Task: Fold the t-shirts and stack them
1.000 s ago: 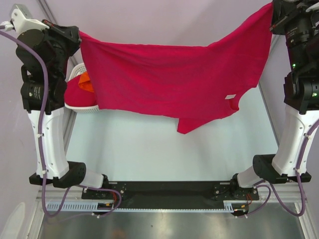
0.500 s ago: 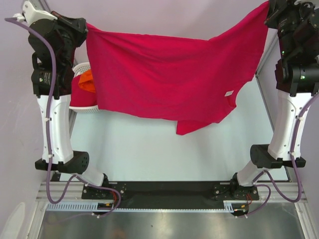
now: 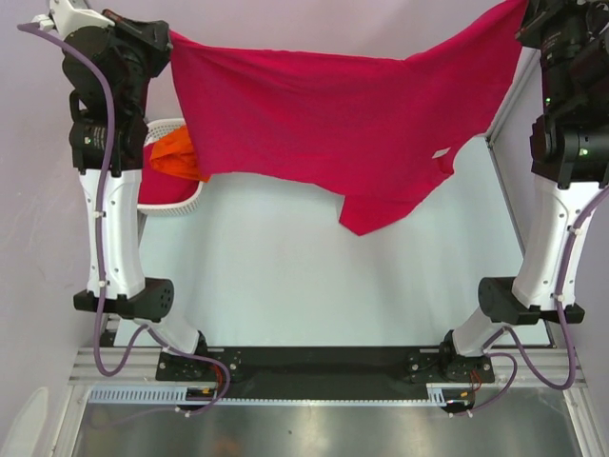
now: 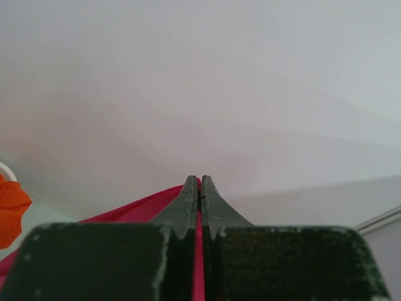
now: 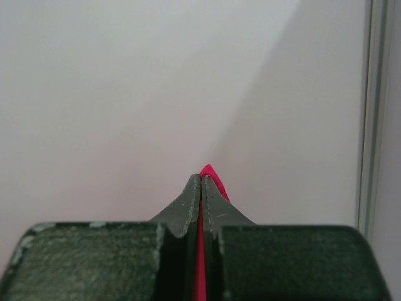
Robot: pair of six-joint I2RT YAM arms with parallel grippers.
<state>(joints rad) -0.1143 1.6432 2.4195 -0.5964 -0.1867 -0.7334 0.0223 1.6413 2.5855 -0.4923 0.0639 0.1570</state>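
A crimson-pink t-shirt hangs spread in the air between my two raised arms, high above the table, with a sleeve drooping at its lower middle. My left gripper is shut on its left corner; a strip of the fabric shows between the closed fingers. My right gripper is shut on its right corner, with fabric poking out past the tips. A bright orange t-shirt and another crimson-pink one lie in the white basket at the left; the orange one also shows in the left wrist view.
The pale table lies beneath the hanging shirt. The white basket stands at the table's left edge beside my left arm. A metal frame rail runs along the right side.
Both arms have moved the shirt farther forward. The left arm has shifted right and forward, uncovering more of the basket and the orange shirt.
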